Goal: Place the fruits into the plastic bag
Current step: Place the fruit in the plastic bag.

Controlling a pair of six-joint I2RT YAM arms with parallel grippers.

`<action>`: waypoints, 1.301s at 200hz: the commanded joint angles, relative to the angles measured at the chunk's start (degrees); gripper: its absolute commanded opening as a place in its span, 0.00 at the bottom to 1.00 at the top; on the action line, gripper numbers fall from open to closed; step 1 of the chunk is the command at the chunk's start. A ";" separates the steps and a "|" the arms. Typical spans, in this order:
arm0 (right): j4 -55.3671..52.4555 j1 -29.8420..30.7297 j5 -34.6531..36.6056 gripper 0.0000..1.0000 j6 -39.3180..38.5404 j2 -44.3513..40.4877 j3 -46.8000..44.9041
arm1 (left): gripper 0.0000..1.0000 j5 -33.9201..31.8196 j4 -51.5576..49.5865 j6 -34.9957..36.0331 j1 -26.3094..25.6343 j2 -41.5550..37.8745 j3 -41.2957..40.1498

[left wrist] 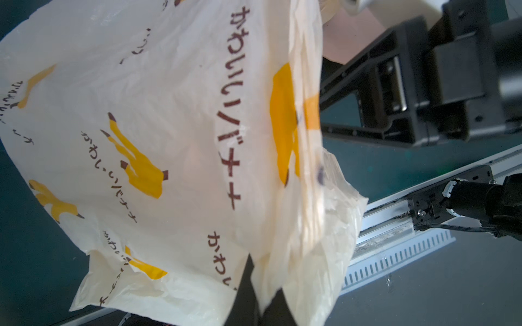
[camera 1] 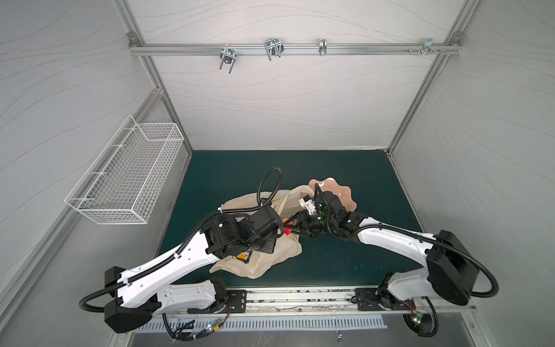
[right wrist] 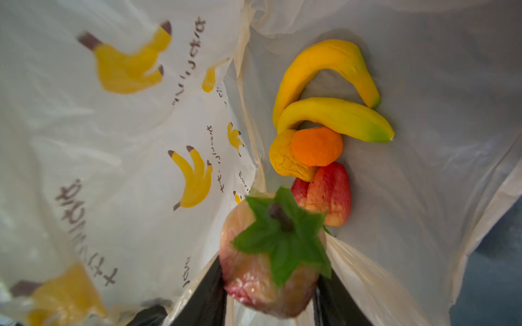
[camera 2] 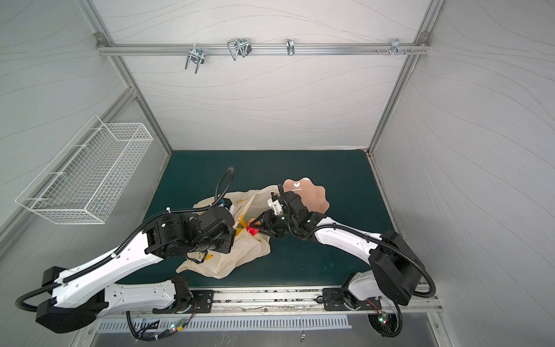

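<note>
The cream plastic bag [camera 1: 264, 258] [camera 2: 237, 255] with printed bananas lies mid-table. My left gripper [left wrist: 261, 304] is shut on a fold of its rim, and the bag's side [left wrist: 169, 141] hangs in front of the lens. My right gripper [right wrist: 271, 282] is shut on a strawberry [right wrist: 271, 259] with a green top, held at the bag's mouth; in both top views it shows as a red spot [camera 1: 287, 231] [camera 2: 253, 230]. Inside the bag lie two bananas [right wrist: 324, 67] [right wrist: 339, 118], a small orange [right wrist: 316, 146], a lemon-like fruit [right wrist: 282, 161] and another strawberry [right wrist: 327, 194].
A wavy pink dish [camera 1: 339, 192] [camera 2: 312, 195] sits just behind the right wrist. A white wire basket [camera 1: 129, 180] hangs on the left wall. The metal rail [camera 1: 300, 300] runs along the table's front edge. Hooks hang from the bar [camera 1: 270, 48] on the back wall.
</note>
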 commanded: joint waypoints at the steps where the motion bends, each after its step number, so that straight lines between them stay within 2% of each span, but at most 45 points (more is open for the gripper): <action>1: 3.91 1.71 0.94 0.30 3.11 1.78 0.74 | 0.00 -0.90 2.26 -0.89 0.08 -0.60 0.04; 49: 7.30 1.88 0.26 0.30 3.73 6.57 2.90 | 0.00 -0.30 2.76 -0.63 0.06 -0.56 -0.25; 81: 13.68 2.03 -2.20 0.31 6.77 12.23 4.61 | 0.00 -0.09 3.02 -0.53 0.11 -0.86 -0.63; 127: 18.37 5.83 -4.94 0.31 9.91 19.99 8.63 | 0.00 -1.48 2.40 -0.24 0.06 -0.68 -0.75; 151: 17.66 7.99 -6.50 0.36 10.11 22.86 11.12 | 0.00 -3.54 2.01 -0.71 0.06 -1.11 -1.46; 192: 15.25 9.41 -9.28 0.51 10.37 26.78 13.92 | 0.00 -5.56 3.07 -1.00 0.27 -2.59 -3.36; 228: 13.84 8.87 -10.91 0.78 10.01 27.23 14.04 | 0.00 -5.69 3.13 -1.11 0.33 -3.01 -4.03; 260: 11.17 7.80 -11.55 0.93 7.02 25.56 14.38 | 0.00 -6.06 2.76 -1.27 0.59 -3.29 -4.03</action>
